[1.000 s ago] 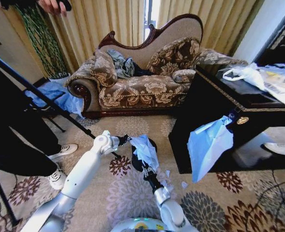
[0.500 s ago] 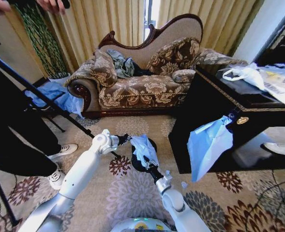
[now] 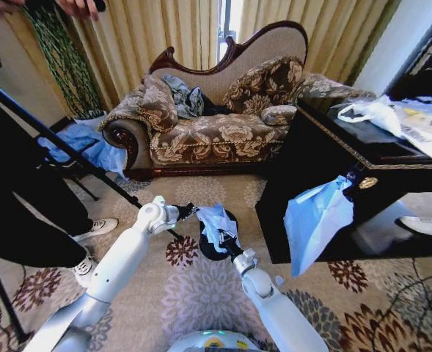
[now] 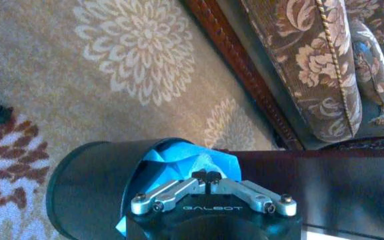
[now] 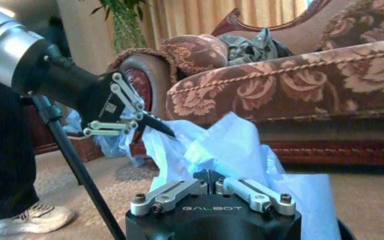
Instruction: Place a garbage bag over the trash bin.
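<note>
The left gripper (image 4: 207, 176) had its fingers (image 4: 199, 174) pinched together on a fold of the garbage bag (image 4: 178, 157), the tips meeting with blue film bunched right beneath them. The right gripper (image 5: 210, 176) was likewise closed on the bag (image 5: 229, 145), its fingers (image 5: 202, 175) buried in the crumpled plastic that rose in front of them.

The left wrist view showed the film hanging inside and against the rim of the trash bin (image 4: 88, 185), beside the dark side of the desk (image 4: 325, 185). The right wrist view gave the level side look: the left gripper (image 5: 157, 126) came in from the far side with its dark tips nipping the upper edge of the bag, and the sofa (image 5: 279, 85) stood behind.

From the head view, both grippers met over the bin (image 3: 210, 251), which stood on the patterned carpet (image 3: 201, 293) in front of the sofa (image 3: 216, 136) and near the front corner of the desk (image 3: 326, 183). The left gripper (image 3: 193, 211) held the bag (image 3: 216, 222) at its upper left edge, the right gripper (image 3: 224, 243) held it lower on the near side, and the bag sat gathered between them above the bin's opening, covering part of the rim without being spread around it.
</note>
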### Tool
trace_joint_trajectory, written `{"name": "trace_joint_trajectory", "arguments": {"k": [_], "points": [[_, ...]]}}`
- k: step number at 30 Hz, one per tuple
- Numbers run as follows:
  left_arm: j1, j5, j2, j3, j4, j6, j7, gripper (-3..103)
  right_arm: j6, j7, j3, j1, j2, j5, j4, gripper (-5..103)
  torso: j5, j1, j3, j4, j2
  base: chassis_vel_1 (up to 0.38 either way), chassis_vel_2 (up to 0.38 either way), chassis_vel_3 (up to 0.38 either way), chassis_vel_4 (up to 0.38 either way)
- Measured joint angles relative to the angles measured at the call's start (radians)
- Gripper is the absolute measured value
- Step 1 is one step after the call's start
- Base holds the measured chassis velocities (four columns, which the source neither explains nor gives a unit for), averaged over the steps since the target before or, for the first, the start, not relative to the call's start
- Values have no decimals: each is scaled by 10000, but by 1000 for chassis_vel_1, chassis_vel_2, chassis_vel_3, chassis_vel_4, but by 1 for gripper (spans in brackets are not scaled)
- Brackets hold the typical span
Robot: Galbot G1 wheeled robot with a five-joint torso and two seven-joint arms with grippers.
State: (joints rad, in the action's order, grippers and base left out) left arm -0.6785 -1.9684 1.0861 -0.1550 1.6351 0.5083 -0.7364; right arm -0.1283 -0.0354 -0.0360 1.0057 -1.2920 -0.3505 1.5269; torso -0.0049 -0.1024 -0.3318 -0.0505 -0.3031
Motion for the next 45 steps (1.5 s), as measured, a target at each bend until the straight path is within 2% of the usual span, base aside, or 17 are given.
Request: {"name": "trace_joint_trajectory", "arguments": {"k": [7, 16, 24, 27, 31, 34, 39, 45], "points": [[-166, 78, 13, -131, -22, 124, 218, 0, -66, 99, -488, -1026, -187, 446, -812, 0, 0, 0, 0, 1, 0, 0, 0, 0, 0], [-638, 213, -44, -489, 114, 157, 506, 0, 330, 172, -1066, -2710, -168, 1241, -1771, 0, 1, -1, 0, 2, 0, 0, 0, 0, 0], [-883, 248, -85, -955, 212, 222, 813, 0, 904, -443, -1967, -3796, 491, 1905, -2033, 0, 1, 0, 0, -1, 0, 0, 0, 0, 0], [-1202, 289, -74, -1306, 314, 279, 990, 0, 1137, -1196, -2332, -4216, 676, 2727, -2172, 0, 1, -1, -1, 2, 0, 0, 0, 0, 0], [-1506, 388, -11, -1481, 425, 333, 1189, 0, 1470, -1548, -2677, -4485, 903, 3139, -2156, 0, 1, 0, 0, 3, 0, 0, 0, 0, 0], [-2171, 510, 248, -1756, 912, 493, 1597, 0, 1773, -2286, -3010, -4829, 1347, 4356, -2015, 0, 0, 0, 0, 0, 0, 0, 0, 0, 0], [-2444, 537, 297, -1880, 1215, 585, 1845, 0, 1886, -2592, -3005, -4923, 1638, 5253, -1816, 0, 2, 0, 1, 2, 0, 0, 0, 0, 0], [-2359, 573, 343, -1898, 1114, 649, 2021, 0, 2214, -2973, -3024, -4929, 2117, 5418, -1273, 0, 2, 1, 1, -1, 0, 0, 0, 0, 0]]}}
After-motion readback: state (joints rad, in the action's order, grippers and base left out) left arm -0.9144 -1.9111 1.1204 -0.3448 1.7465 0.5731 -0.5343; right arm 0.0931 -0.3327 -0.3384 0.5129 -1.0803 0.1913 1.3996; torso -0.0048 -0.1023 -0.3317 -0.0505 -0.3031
